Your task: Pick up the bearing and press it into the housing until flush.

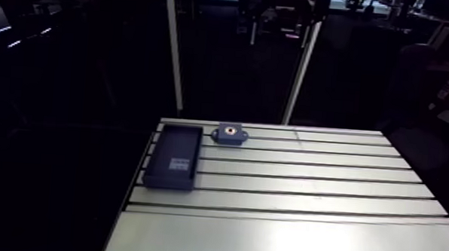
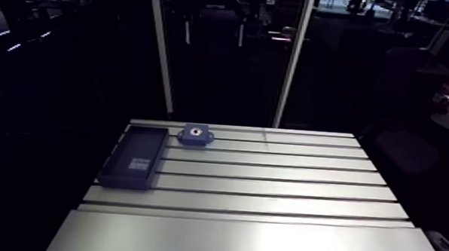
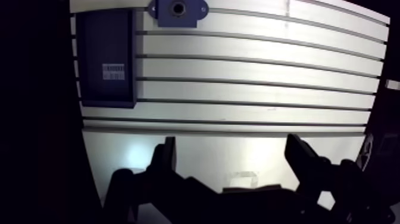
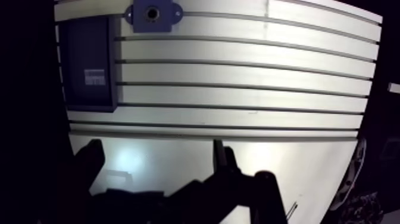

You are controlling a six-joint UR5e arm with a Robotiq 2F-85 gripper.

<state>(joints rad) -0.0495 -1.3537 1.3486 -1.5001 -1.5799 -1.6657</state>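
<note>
As the arm view took it all in, the slotted aluminium worktop (image 1: 307, 170) dominated, with grooves running side to side across its far part and a smooth plain strip along the near edge. Over on the far left of that view lay a dark blue rectangular tray (image 1: 179, 143), flat on the slots, its long side running front to back. And the end effector (image 3: 232, 158), caught in the wrist view, hung above the smooth near strip, well apart from everything. Its fingers (image 3: 163, 158) were spread wide, only bare metal showing between them. Up by the back edge sat the blue housing (image 1: 230, 133), a small block with a lug on either side, just beside the tray's far corner but not touching it. Down on the tray's floor lay a pale label (image 1: 180, 163). Smallest of all was what looked like the bearing (image 1: 230, 130), a light ring with a dark hole, right in the middle of the housing. Whether it sat flush, I couldn't tell.
</note>
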